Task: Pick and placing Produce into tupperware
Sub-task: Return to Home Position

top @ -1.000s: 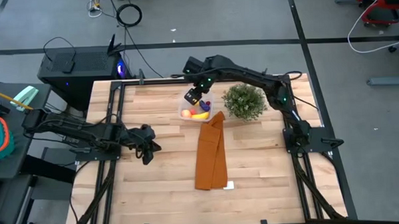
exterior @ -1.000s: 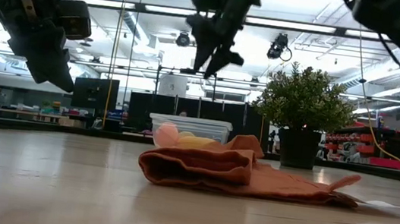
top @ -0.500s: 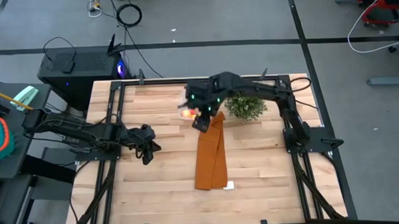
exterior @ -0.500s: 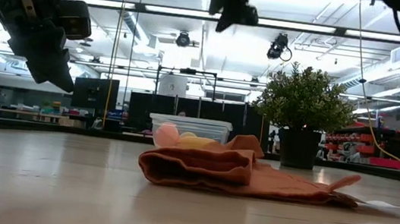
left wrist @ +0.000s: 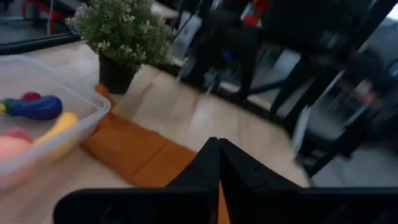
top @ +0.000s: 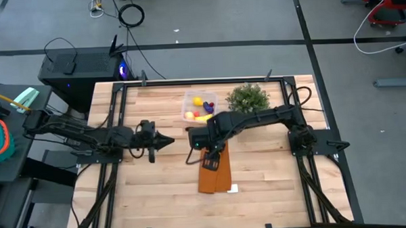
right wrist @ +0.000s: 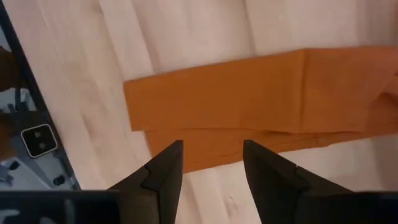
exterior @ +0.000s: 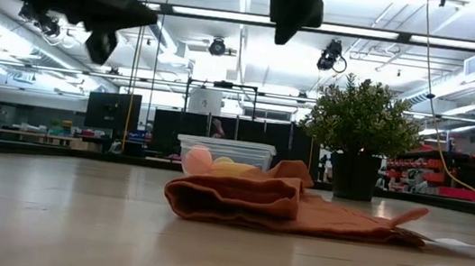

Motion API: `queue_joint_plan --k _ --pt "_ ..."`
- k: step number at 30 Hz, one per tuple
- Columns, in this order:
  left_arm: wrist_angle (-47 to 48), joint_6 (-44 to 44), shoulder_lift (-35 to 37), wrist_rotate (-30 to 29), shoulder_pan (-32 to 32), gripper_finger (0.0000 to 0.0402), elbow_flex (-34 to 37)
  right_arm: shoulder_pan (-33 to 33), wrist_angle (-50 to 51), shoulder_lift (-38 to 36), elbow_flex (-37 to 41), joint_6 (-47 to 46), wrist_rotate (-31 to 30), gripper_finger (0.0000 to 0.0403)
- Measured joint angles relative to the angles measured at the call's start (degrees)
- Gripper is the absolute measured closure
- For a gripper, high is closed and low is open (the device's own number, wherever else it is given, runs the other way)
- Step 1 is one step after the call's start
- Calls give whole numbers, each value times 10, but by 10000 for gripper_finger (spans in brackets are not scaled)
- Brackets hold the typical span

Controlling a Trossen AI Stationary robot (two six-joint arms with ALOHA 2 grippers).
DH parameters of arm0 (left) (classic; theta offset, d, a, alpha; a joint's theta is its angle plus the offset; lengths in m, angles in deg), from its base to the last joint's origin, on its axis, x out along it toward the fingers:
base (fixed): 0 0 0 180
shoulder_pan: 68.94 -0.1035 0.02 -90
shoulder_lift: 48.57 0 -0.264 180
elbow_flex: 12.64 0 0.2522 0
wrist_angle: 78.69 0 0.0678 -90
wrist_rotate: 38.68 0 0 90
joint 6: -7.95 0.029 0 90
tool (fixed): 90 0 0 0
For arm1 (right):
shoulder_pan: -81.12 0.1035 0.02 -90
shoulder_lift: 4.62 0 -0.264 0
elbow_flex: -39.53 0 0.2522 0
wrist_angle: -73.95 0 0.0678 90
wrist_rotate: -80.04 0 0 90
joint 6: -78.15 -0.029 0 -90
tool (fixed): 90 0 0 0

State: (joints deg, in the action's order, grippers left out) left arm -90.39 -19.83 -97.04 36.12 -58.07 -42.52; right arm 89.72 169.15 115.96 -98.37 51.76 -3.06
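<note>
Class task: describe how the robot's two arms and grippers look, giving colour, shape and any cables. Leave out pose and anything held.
Both arms are dark, near-black, built of slim jointed segments on black frame mounts. The left gripper and right gripper each have two dark fingers tapering to wedge-like tips. Black cables loop beside the right arm's base.

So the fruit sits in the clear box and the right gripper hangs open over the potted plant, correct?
Not quite. The right gripper hangs open over the orange cloth, not the potted plant, as the high view shows. The fruit does sit in the clear box.
</note>
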Motion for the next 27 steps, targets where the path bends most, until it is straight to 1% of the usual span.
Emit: queue_joint_plan --k 3,5,8,12,18,20,22,24,27 --pt "-105 -41 27 0 0 394 66 11 -29 0 16 -16 0 233" --pt "-162 -54 54 0 3 395 107 15 -38 0 17 -19 0 235" --pt "-204 -40 101 5 7 393 145 17 -66 0 17 -20 -4 241" --pt "-176 -1 158 4 4 388 156 17 -75 0 17 -20 -5 262" --pt "-145 37 229 8 -25 396 156 20 -98 0 64 -44 12 298" --pt "-138 51 257 26 -38 395 156 27 -116 0 81 -54 14 305" --pt "-113 60 284 64 -53 391 156 36 -136 0 96 -65 15 311" --pt "-65 58 312 100 -69 387 156 46 -154 0 108 -77 15 317" --pt "14 50 353 124 -90 388 156 61 -170 0 128 -93 6 326"
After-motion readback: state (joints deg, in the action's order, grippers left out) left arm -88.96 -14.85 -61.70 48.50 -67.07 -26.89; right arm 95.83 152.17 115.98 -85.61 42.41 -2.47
